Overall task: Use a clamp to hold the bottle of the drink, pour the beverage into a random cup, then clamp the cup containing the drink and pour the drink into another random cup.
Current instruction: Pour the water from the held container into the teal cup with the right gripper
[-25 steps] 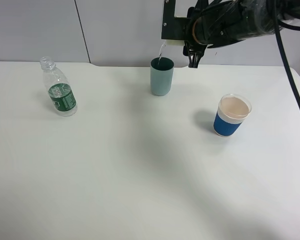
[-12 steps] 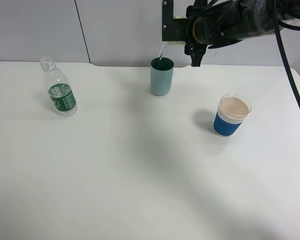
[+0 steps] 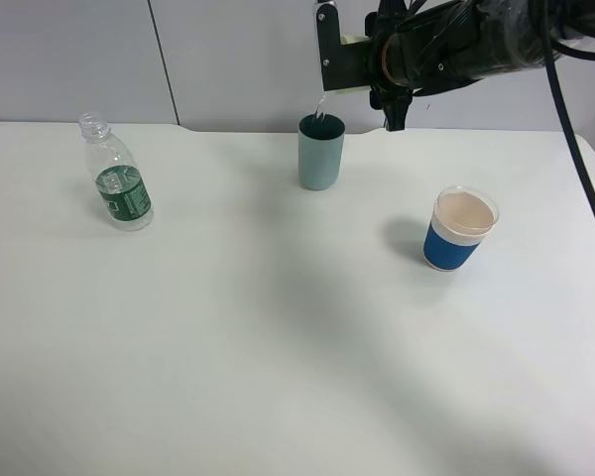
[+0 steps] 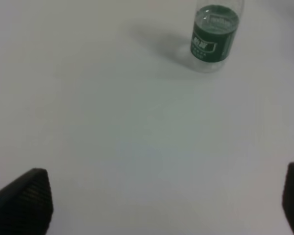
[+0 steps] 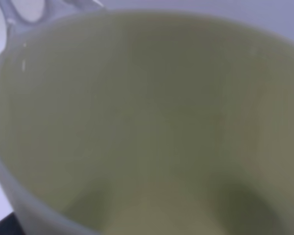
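bottle [image 3: 117, 174] is showing a green label, white print unreadable. three cups: teal cup [image 3: 320, 152], blue-sleeved cup [image 3: 459, 230], and yellow-green tumbler [image 5: 152, 127] that the right gripper [image 3: 362, 61] is clamping. left gripper [image 4: 157, 200] is gaping wide, gripping nothing.

Lab-style test setup: bare white table [image 3: 278, 347], plain grey panelled wall [image 3: 79, 59].

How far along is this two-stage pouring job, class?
Done: the bottle stands back on the table, released. In hand: the right gripper tilts the yellow-green cup over the teal cup, a thin stream falling. Left: emptying it and setting it down.
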